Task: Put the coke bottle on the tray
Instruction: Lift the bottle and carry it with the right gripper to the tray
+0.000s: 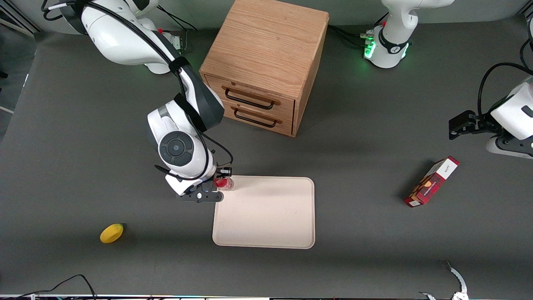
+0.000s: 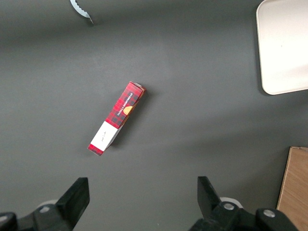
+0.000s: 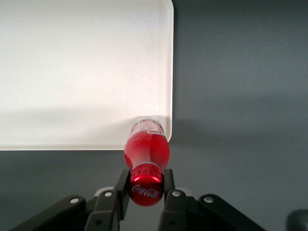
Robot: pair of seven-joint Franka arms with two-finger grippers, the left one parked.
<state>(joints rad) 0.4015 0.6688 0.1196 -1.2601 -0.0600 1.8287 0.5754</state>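
Wrist view of the working arm: gripper (image 3: 146, 185) clenched on the coke bottle (image 3: 146, 159), one finger (image 3: 121, 190) on each side of the red cap, pads pressed against it with no gap showing. Bottle hangs roughly upright below the fingers; its clear base sits over the corner of the tray (image 3: 72, 72), at or just above the surface inside the raised rim, contact not resolvable. Front view: nearest the camera, a yellow fruit (image 1: 111, 233) lies on the grey table (image 1: 83, 166) toward the working arm's end. Next, the cream tray (image 1: 266, 216), its long surface bare. The gripper (image 1: 219, 183) is at the tray corner farthest from the camera on the working arm's end, with the bottle (image 1: 223, 183) showing as a red spot at that corner. Toward the parked arm's end, a red-and-white carton (image 1: 432, 181) lies flat, well apart from the tray. Farthest, the wooden drawer cabinet (image 1: 266, 62), both drawers closed.
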